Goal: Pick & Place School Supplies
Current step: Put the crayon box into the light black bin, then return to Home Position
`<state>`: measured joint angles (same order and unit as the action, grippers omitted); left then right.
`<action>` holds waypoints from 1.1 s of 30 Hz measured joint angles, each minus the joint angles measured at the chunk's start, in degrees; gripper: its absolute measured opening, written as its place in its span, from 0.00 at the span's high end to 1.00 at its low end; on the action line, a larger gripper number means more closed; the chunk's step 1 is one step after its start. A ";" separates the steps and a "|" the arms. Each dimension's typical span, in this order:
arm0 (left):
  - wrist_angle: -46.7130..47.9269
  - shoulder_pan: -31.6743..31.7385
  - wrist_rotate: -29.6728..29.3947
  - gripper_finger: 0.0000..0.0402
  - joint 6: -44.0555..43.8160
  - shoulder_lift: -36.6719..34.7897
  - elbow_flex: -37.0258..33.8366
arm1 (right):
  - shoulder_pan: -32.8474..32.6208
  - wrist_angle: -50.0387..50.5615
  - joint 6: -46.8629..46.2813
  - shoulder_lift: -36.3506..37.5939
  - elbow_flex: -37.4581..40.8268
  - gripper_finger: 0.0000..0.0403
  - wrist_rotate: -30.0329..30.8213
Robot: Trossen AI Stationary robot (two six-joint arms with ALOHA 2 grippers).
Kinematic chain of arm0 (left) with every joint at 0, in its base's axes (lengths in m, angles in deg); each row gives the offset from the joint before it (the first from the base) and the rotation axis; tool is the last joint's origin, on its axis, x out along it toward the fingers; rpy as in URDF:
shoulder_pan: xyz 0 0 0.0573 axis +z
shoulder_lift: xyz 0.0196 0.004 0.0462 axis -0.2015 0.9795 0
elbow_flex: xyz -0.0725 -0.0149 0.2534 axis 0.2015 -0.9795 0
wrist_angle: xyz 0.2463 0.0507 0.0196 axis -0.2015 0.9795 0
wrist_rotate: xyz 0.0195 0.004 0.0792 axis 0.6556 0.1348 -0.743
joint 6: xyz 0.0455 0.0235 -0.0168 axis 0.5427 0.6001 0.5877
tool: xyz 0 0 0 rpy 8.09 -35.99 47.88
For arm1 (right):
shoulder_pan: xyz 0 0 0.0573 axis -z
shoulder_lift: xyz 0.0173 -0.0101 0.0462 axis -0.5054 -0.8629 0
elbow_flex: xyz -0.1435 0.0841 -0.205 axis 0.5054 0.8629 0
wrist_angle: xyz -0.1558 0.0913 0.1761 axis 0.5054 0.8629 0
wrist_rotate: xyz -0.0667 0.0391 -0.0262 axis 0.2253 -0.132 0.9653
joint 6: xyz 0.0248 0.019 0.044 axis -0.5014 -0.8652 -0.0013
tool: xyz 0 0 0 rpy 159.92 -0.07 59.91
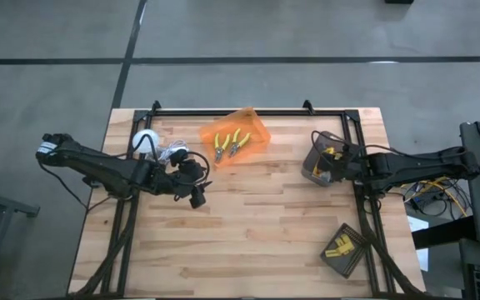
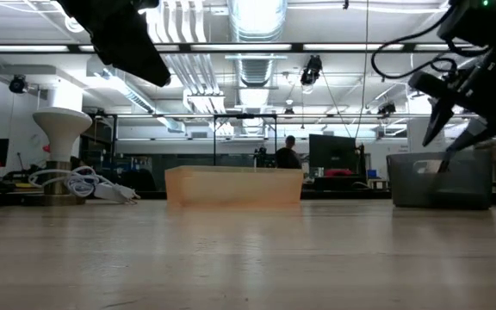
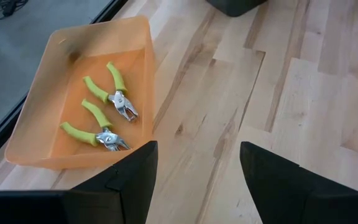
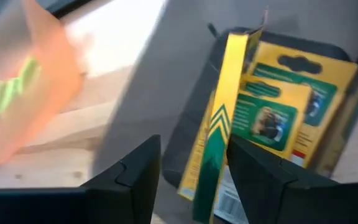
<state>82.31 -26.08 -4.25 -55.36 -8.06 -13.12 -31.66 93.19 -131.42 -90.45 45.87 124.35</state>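
Orange bin, yellow-green crayon boxes, yellow-handled pliers.

This was a big industrial lab or workshop hall. Across the low view's top ran exposed ducts, pipes and strip lights under an open ceiling. At mid-frame a person sat among monitors and benches. In the high view, grey concrete floor filled the upper frame, around a butcher-block table with a black frame.
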 joint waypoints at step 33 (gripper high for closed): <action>-1.07 0.00 0.00 0.42 1.20 0.00 0.00 | 0.02 -39.11 50.01 -0.29 -8.60 0.56 -7.86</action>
<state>81.25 -26.08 -4.25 -54.17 -8.06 -13.12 -31.64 54.08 -81.41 -90.74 37.27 116.50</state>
